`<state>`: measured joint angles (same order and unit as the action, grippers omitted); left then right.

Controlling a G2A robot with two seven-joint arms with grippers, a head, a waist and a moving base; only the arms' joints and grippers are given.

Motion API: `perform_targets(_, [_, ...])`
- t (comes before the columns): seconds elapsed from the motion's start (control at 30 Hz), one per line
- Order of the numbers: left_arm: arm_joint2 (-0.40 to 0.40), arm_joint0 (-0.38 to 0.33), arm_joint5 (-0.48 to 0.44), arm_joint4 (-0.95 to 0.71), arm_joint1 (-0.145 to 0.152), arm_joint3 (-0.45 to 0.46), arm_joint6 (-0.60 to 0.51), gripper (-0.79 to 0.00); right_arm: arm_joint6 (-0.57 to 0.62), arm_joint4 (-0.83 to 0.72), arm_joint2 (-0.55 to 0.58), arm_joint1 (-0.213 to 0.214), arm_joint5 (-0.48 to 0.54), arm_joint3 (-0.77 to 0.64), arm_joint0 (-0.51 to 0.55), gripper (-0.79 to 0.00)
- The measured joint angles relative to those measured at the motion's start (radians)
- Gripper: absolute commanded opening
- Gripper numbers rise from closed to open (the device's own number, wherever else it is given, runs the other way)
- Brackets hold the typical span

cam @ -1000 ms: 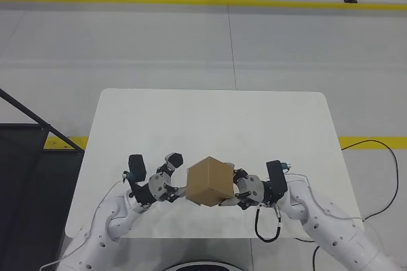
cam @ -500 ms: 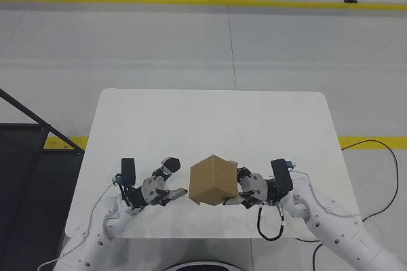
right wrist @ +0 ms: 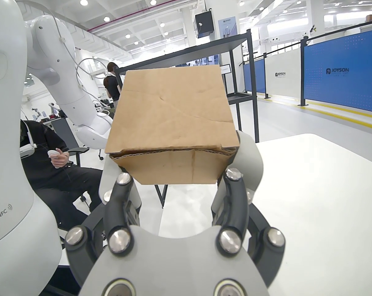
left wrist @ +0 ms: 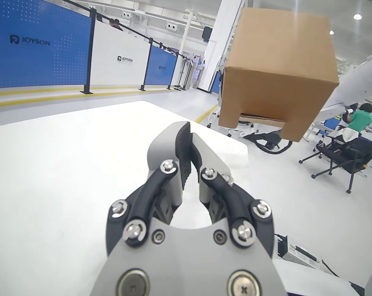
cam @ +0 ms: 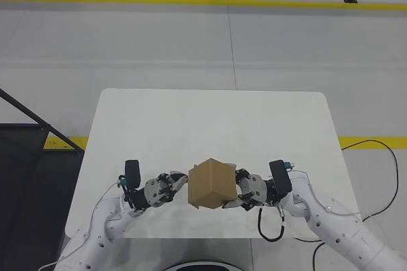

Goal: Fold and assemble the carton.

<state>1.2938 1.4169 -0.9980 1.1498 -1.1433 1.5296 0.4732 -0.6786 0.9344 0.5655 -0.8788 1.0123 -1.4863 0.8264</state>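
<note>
The left gripper [cam: 175, 184] is hovering high over the white table [cam: 210, 115], just beside the carton [cam: 210, 183] but apart from it. Its black pads [left wrist: 183, 143] are pressing together with nothing between them. The plain brown carton is hanging tilted above the table's near edge, between the two arms. One flap edge is sitting slightly recessed. The right gripper [cam: 236, 190] is clamping the carton's end from both sides, its fingertips hiding behind the cardboard. Blue panels [right wrist: 343, 75] behind are carrying dark lettering.
</note>
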Motion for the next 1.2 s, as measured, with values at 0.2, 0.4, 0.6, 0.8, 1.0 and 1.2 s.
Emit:
perform_targets(0.2, [-0.031, 0.007, -0.014, 0.036, 0.014, 0.041, -0.002, -0.785, 0.0, 0.0, 0.0, 0.0, 0.0, 0.0, 0.0, -0.785])
perform_targets(0.4, [-0.058, 0.004, -0.014, 0.062, 0.036, 0.051, 0.019, -0.785, 0.044, -0.026, 0.017, -0.003, -0.039, -0.023, 0.023, -0.785])
perform_targets(0.6, [-0.087, -0.008, -0.014, 0.056, 0.056, 0.052, 0.053, -0.785, 0.087, -0.058, 0.055, -0.006, -0.042, -0.036, 0.052, -0.785])
perform_targets(0.8, [-0.114, -0.024, -0.014, 0.044, 0.077, 0.053, 0.097, -0.785, 0.123, -0.073, 0.084, -0.016, -0.013, -0.041, 0.071, -0.785])
perform_targets(1.0, [-0.141, -0.044, -0.014, 0.024, 0.087, 0.057, 0.119, -0.785, 0.162, -0.085, 0.089, -0.036, 0.0, -0.037, 0.072, -0.785])
perform_targets(1.2, [-0.174, -0.063, -0.014, 0.013, 0.099, 0.062, 0.138, -0.785, 0.186, -0.095, 0.099, -0.055, -0.004, -0.027, 0.073, -0.785])
